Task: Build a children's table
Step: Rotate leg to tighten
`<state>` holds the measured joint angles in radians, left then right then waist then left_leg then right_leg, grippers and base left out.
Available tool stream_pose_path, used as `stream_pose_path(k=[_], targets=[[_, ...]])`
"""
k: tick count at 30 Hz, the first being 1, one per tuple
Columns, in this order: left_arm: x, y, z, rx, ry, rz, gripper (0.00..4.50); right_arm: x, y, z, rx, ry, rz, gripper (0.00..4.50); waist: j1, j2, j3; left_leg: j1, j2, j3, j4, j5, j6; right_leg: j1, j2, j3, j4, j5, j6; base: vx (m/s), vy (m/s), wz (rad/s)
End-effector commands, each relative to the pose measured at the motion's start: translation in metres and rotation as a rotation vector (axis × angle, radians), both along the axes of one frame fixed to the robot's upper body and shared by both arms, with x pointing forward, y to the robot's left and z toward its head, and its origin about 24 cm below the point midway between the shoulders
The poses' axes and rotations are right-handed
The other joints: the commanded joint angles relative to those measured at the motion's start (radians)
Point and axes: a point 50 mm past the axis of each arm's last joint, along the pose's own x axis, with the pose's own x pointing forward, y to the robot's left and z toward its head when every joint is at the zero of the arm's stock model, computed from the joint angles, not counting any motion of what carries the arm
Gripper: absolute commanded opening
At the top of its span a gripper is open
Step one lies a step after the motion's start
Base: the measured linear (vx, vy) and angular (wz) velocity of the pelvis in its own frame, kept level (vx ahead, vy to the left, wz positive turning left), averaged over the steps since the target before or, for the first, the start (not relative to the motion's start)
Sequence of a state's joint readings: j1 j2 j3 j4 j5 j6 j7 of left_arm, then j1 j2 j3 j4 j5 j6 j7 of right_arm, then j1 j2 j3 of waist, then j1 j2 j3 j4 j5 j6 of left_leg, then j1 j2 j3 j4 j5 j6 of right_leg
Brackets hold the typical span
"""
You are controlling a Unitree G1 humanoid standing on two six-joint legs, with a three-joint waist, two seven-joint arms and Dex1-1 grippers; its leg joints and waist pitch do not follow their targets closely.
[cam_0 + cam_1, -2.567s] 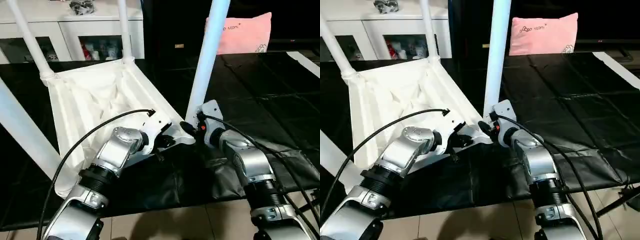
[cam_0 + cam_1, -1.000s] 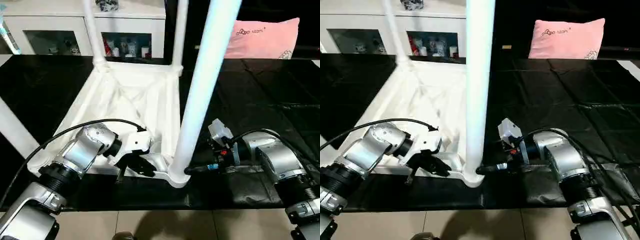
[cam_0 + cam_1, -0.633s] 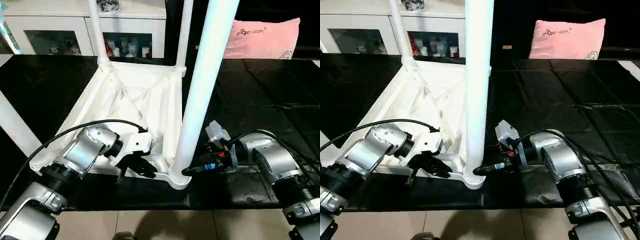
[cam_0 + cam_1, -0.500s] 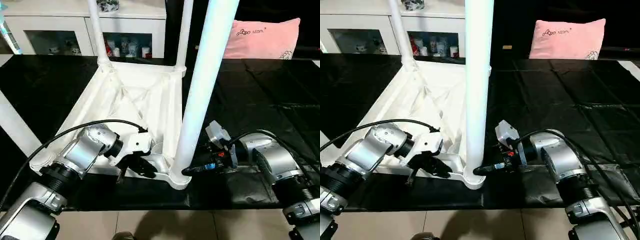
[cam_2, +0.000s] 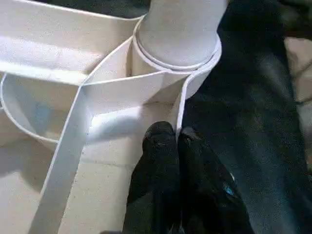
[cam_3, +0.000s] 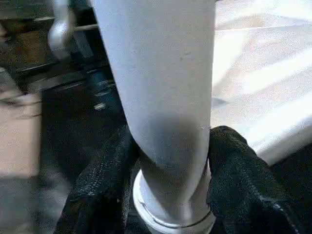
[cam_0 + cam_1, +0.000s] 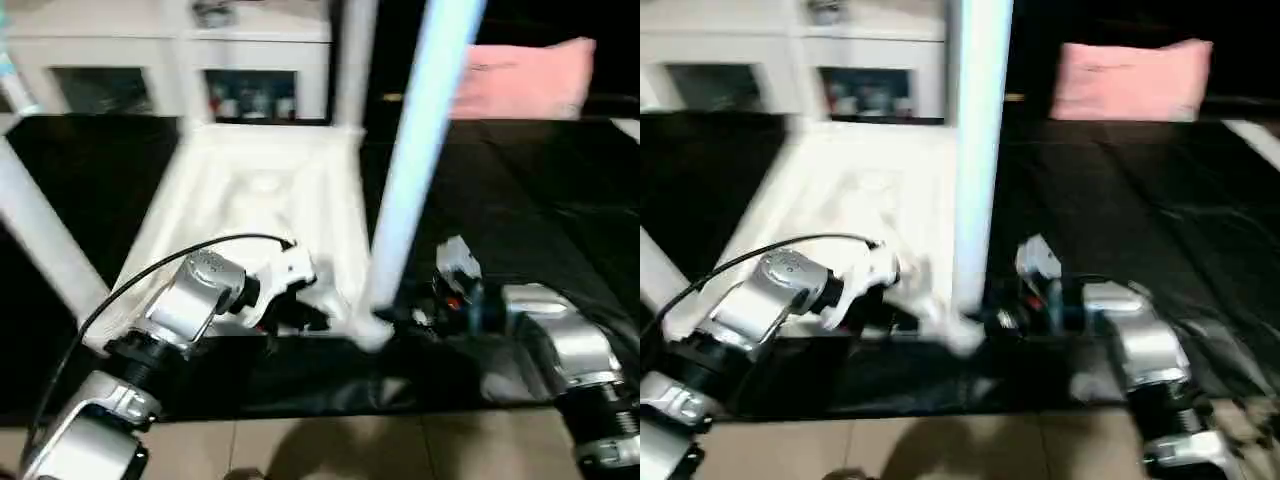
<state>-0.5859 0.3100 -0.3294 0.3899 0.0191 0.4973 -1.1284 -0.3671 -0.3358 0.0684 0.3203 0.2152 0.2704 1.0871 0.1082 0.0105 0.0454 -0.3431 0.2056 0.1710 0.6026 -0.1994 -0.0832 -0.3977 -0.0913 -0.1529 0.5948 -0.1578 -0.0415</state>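
Observation:
The children's table lies upside down on the black sheet, its ribbed white tabletop [image 7: 260,190] facing up. Its legs stand in the corner sockets, the near leg [image 7: 420,150] at the front right corner. My left gripper [image 7: 310,318] is shut on the tabletop's thin rim [image 5: 181,105], just beside that corner's socket [image 5: 178,53]. My right gripper [image 7: 395,318] comes in from the right. Its black fingers [image 6: 105,170] press both sides of the near leg [image 6: 165,87] just above the socket.
A pink pillow [image 7: 520,75] lies at the back right on the black sheet [image 7: 540,200]. A white glass-doored cabinet [image 7: 150,60] stands behind the table. Another leg [image 7: 45,240] slants up at the left. Tiled floor [image 7: 300,445] runs along the near edge.
The right gripper's fingers are still around the base of the near leg. The left gripper keeps its hold on the rim. The whole picture has shifted and blurred with the camera's move.

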Motion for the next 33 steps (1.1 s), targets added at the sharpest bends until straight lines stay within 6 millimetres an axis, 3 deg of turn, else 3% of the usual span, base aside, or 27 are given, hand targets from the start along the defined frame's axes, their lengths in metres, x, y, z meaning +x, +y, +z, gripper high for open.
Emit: stream_pose_path(k=[1, 4, 6, 8, 9, 11, 13, 14, 15, 18, 23, 26, 28, 29, 30, 33], targets=[[0.009, -0.024, 0.019, -0.098, -0.093, 0.049, 0.0, -0.014, 0.04, -0.025, -0.028, 0.095, 0.106, 1.93, -0.001, -0.009, -0.058, -0.009, 0.011, -0.009, -0.065, -0.201, 0.029, 0.056, -0.067, 0.045, -0.115, -0.521, -0.019, 0.0, 0.0, 0.0], [0.019, -0.042, 0.02, -0.119, -0.117, 0.16, 0.0, -0.007, 0.064, -0.032, -0.055, 0.099, -0.024, 1.88, -0.021, -0.009, -0.053, 0.0, 0.002, -0.008, -0.059, -0.237, 0.037, 0.048, -0.062, 0.032, -0.133, -0.598, 0.016, 0.0, 0.0, 0.0], [0.026, -0.048, 0.022, -0.114, -0.147, 0.228, 0.0, 0.002, 0.074, -0.031, -0.07, 0.101, -0.141, 1.88, -0.037, -0.001, -0.05, 0.008, -0.002, -0.011, -0.057, -0.283, 0.036, 0.047, -0.059, 0.011, -0.15, -0.654, 0.054, 0.0, 0.0, 0.0], [0.029, -0.051, 0.023, -0.102, -0.172, 0.256, 0.0, 0.009, 0.082, -0.029, -0.074, 0.098, -0.228, 1.87, -0.048, 0.009, -0.051, 0.02, 0.003, -0.016, -0.057, -0.318, 0.033, 0.047, -0.061, -0.002, -0.163, -0.654, 0.062, 0.0, 0.0, 0.0], [0.03, -0.051, 0.024, -0.094, -0.185, 0.259, 0.0, 0.011, 0.084, -0.028, -0.087, 0.09, -0.26, 1.87, -0.064, 0.017, -0.059, 0.003, 0.016, -0.033, -0.07, -0.337, 0.025, 0.07, -0.066, -0.007, -0.153, -0.584, 0.06, 0.0, 0.0, 0.0], [0.032, -0.051, 0.025, -0.077, -0.203, 0.256, 0.0, 0.015, 0.086, -0.027, -0.106, 0.075, -0.3, 1.87, -0.075, 0.019, -0.057, 0.005, 0.023, -0.04, -0.078, -0.372, 0.031, 0.07, -0.07, -0.004, -0.152, -0.541, 0.049, 0.0, 0.0, 0.0], [0.033, -0.049, 0.024, -0.057, -0.226, 0.246, 0.0, 0.018, 0.085, -0.025, -0.083, 0.08, -0.338, 1.87, -0.082, 0.015, -0.054, 0.015, 0.018, -0.038, -0.076, -0.388, 0.034, 0.063, -0.073, -0.001, -0.157, -0.543, 0.027, 0.0, 0.0, 0.0], [0.034, -0.047, 0.024, -0.046, -0.241, 0.236, 0.0, 0.019, 0.084, -0.024, -0.063, 0.084, -0.352, 2.42, -0.084, 0.017, -0.055, 0.012, 0.018, -0.039, -0.079, -0.385, 0.036, 0.066, -0.074, 0.002, -0.155, -0.539, 0.022, 0.0, 0.0, 0.0], [0.034, -0.046, 0.023, -0.041, -0.246, 0.229, 0.0, 0.019, 0.083, -0.023, -0.057, 0.082, -0.355, 2.42, -0.084, 0.015, -0.058, 0.011, 0.02, -0.039, -0.08, -0.375, 0.037, 0.068, -0.077, 0.005, -0.152, -0.525, 0.018, 0.0, 0.0, 0.0], [0.033, -0.041, 0.019, -0.023, -0.252, 0.192, 0.0, 0.015, 0.079, -0.022, -0.055, 0.067, -0.346, 2.86, -0.075, 0.012, -0.059, 0.006, 0.024, -0.035, -0.086, -0.317, 0.047, 0.068, -0.08, 0.025, -0.137, -0.46, -0.025, 0.0, 0.0, 0.0], [0.029, -0.034, 0.016, -0.007, -0.241, 0.13, 0.0, 0.009, 0.071, -0.016, -0.016, 0.035, -0.295, 3.06, -0.062, 0.011, -0.064, -0.001, 0.026, -0.029, -0.089, -0.238, 0.063, 0.074, -0.08, 0.041, -0.12, -0.378, -0.061, 0.0, 0.0, 0.0], [0.027, -0.024, 0.015, 0.014, -0.25, 0.049, 0.0, 0.0, 0.053, -0.008, 0.009, 0.016, -0.211, 3.39, -0.04, 0.009, -0.068, -0.001, 0.027, -0.024, -0.084, -0.163, 0.092, 0.074, -0.08, 0.052, -0.107, -0.3, -0.087, 0.0, 0.0, 0.0], [0.025, -0.021, 0.016, 0.015, -0.263, -0.006, 0.0, -0.003, 0.045, -0.004, 0.019, 0.018, -0.192, 3.75, -0.032, 0.007, -0.071, -0.011, 0.024, -0.025, -0.082, -0.122, 0.092, 0.078, -0.081, 0.056, -0.095, -0.276, -0.099, 0.0, 0.0, 0.0], [0.021, -0.019, 0.017, 0.012, -0.287, -0.092, 0.0, -0.005, 0.035, 0.0, 0.015, -0.001, -0.175, 3.75, -0.023, 0.003, -0.074, -0.009, 0.023, -0.023, -0.079, -0.093, 0.102, 0.078, -0.079, 0.058, -0.092, -0.251, -0.094, 0.0, 0.0, 0.0], [0.019, -0.019, 0.017, 0.009, -0.297, -0.137, 0.0, -0.007, 0.03, 0.002, 0.013, -0.006, -0.168, 3.79, -0.012, 0.006, -0.076, -0.009, 0.026, -0.022, -0.077, -0.073, 0.113, 0.075, -0.079, 0.06, -0.086, -0.224, -0.099, 0.0, 0.0, 0.0], [0.014, -0.017, 0.016, 0.013, -0.313, -0.218, 0.0, -0.014, 0.019, 0.008, 0.041, -0.012, -0.125, 4.1, 0.001, 0.003, -0.081, -0.016, 0.029, -0.022, -0.068, -0.027, 0.112, 0.071, -0.077, 0.063, -0.067, -0.145, -0.117, 0.0, 0.0, 0.0]])
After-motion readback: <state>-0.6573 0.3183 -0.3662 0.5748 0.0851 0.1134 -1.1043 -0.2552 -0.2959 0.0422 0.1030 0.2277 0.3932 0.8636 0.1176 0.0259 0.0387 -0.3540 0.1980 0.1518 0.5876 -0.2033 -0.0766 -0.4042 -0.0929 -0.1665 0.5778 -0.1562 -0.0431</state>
